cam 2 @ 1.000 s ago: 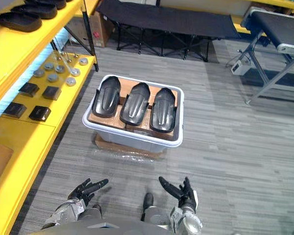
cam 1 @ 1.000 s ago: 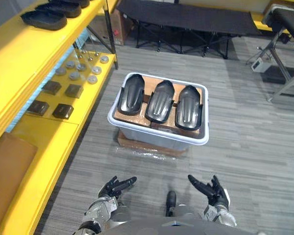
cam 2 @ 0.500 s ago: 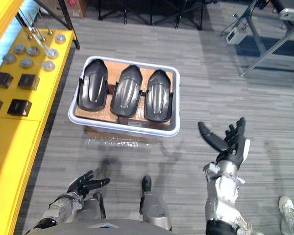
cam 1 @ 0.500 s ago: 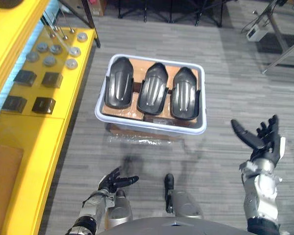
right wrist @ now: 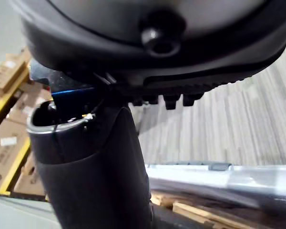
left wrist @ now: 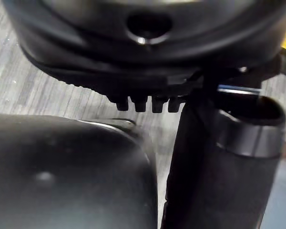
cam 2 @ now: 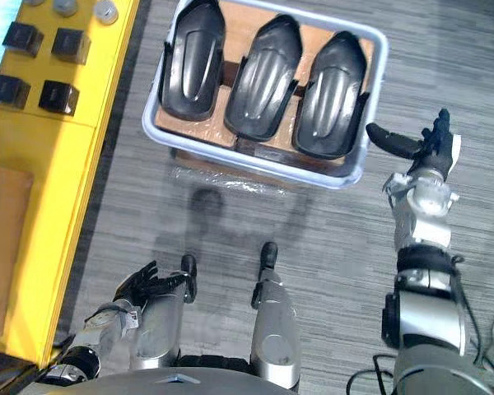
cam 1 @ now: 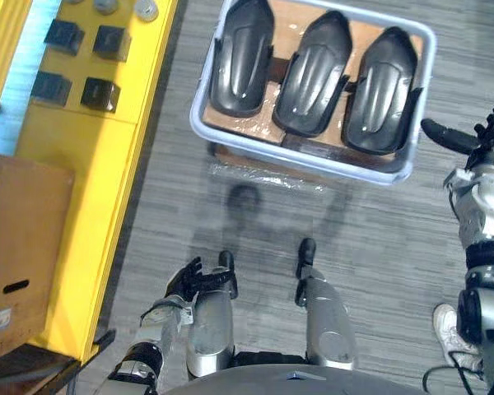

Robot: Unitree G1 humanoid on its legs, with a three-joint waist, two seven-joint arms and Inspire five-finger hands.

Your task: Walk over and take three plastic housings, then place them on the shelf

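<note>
Approach looks all but finished to me: nothing is picked up yet, and you stand close over the work. On the left runs the yellow shelf [cam 1: 90,181], where the pieces must end up. Your left hand [cam 1: 189,280] hangs low and near, fingers loosely spread and empty. Ahead in the middle sits a pale tub [cam 1: 313,158] with the three black housings [cam 1: 313,74] lying side by side on a brown board [cam 1: 290,15], glossy ribbed backs up, tapered at the far end. Your right hand [cam 2: 432,152] is raised just beside the tub's right rim, fingers straight and wide, thumb pointing at the rightmost housing, holding nothing. Next you would need to bring it over that shell and close round its edges; smooth plastic may slip.
</note>
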